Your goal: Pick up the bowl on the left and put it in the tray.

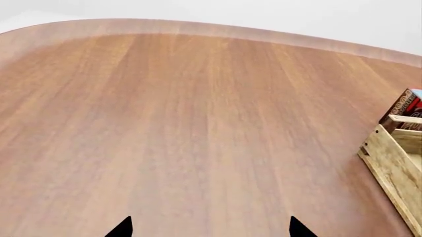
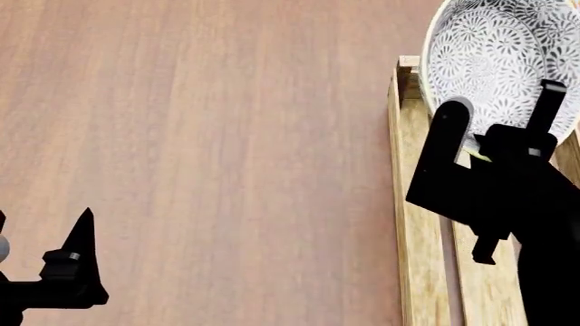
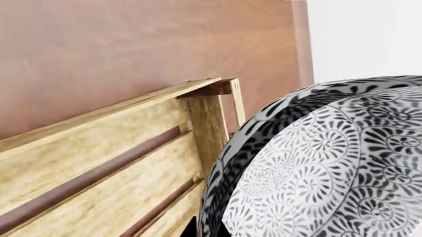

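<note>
The bowl point(image 2: 494, 51), white with a dense grey-black floral pattern, hangs tilted above the far end of the tray point(image 2: 400, 204), a long light-wood crate at the right in the head view. My right gripper point(image 2: 501, 105) is shut on the bowl's near rim. In the right wrist view the bowl point(image 3: 329, 163) fills the frame just above the tray's slats point(image 3: 99, 158), with the rim pinched at my right gripper point(image 3: 197, 229). My left gripper point(image 2: 41, 234) is low at the left, well away from both. It stands open over bare table point(image 1: 211, 229).
The wooden table point(image 2: 200, 136) spreads left of the tray. In the left wrist view the tray's corner point(image 1: 396, 163) is at one side, with a red chocolate pudding box point(image 1: 405, 106) behind it. The table's curved far edge point(image 1: 197, 27) is visible.
</note>
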